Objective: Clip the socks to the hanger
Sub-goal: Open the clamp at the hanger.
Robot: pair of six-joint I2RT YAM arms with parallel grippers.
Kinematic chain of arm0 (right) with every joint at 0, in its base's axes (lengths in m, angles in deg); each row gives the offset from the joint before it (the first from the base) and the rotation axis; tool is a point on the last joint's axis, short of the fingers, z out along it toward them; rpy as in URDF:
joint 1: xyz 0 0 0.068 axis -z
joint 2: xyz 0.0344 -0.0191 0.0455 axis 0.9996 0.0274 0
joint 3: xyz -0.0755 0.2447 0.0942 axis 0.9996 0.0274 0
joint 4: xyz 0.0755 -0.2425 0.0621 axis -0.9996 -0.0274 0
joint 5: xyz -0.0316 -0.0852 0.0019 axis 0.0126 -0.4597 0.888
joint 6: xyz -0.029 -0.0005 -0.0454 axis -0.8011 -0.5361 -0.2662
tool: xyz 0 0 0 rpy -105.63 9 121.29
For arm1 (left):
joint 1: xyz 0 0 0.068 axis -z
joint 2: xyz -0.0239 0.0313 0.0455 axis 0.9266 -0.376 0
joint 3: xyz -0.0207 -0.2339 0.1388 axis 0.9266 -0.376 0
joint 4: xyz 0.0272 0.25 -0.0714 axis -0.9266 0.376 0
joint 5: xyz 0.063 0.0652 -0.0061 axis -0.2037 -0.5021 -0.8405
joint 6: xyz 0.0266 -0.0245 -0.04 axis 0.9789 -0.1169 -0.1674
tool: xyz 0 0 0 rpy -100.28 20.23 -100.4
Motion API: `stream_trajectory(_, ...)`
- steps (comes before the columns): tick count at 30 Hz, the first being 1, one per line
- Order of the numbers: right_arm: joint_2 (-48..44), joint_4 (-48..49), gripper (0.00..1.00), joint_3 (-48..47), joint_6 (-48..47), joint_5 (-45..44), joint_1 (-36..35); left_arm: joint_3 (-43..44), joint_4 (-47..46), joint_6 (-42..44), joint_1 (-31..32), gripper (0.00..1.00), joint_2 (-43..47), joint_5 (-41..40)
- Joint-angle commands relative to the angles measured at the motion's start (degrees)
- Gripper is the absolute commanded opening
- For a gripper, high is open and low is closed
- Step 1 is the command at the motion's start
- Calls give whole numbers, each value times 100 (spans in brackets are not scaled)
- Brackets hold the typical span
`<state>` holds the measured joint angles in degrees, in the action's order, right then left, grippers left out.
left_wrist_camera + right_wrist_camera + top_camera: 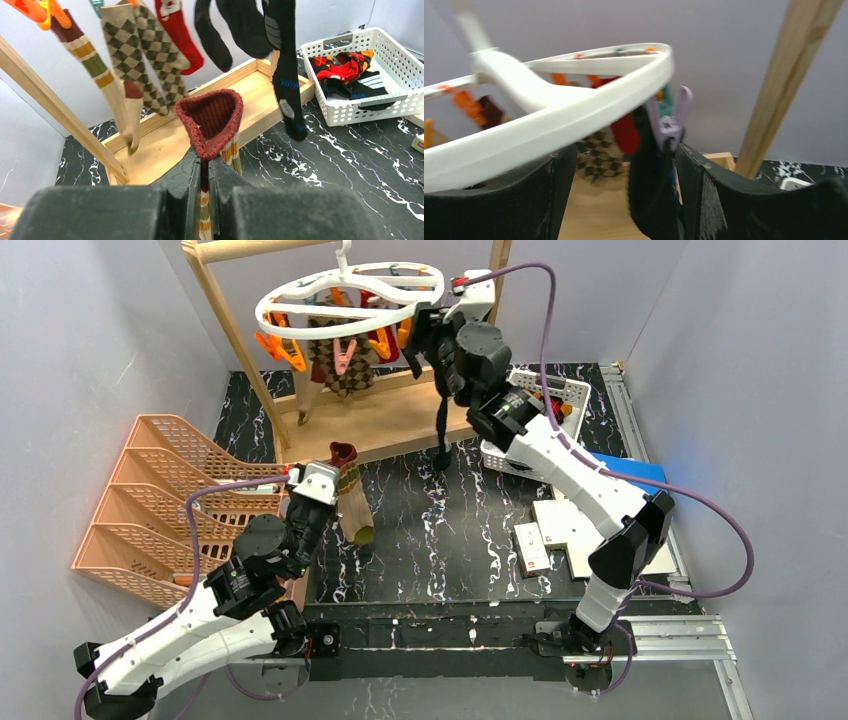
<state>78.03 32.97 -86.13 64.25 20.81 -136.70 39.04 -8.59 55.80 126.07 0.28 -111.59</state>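
Left gripper (204,159) is clamped on the sock (212,112) by its red cuff, sock dangling straight down, and the hanger (574,115) is up ahead of it, where the wide-open right gripper (624,192) straddles a purple clip (669,125).

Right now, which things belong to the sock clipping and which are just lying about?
Job: hanger; hung socks; striped sock in left tool; black sock at right tool; basket socks.
Lying about: orange racks; white boxes.
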Motion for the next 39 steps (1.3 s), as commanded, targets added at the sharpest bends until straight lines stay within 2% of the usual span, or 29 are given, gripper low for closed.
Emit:
stream_trajectory(1,-315,-262,80,-224,475,118,538,-18,-95,-89,21,0,-29,-107)
stream_trajectory(5,-532,-421,80,8,555,216,783,45,-248,-25,21,0,-231,-42)
stream_trajectory(14,-1400,-697,85,843,333,443,808,480,-1215,632,21,0,-1186,136)
stream_trajectory(18,-1635,-979,86,1001,192,830,825,901,-1966,1125,12,0,-1782,78)
stream_trajectory(21,-1668,-1316,87,1007,366,1553,1064,1396,-2406,1452,-43,0,-2347,86)
stream_trajectory(25,-1727,-1338,86,1152,676,2486,1396,2338,-2270,1154,-461,0,-3057,380)
stream_trajectory(29,-1972,-753,85,1642,714,2833,1474,2929,-2039,157,-1239,0,-3438,796)
stream_trajectory(34,-1941,-582,83,1660,833,3653,1807,3174,-2055,42,-1331,0,-3581,986)
stream_trajectory(39,-1950,285,84,1982,815,4059,2070,3149,-2184,193,-1328,0,-3613,1005)
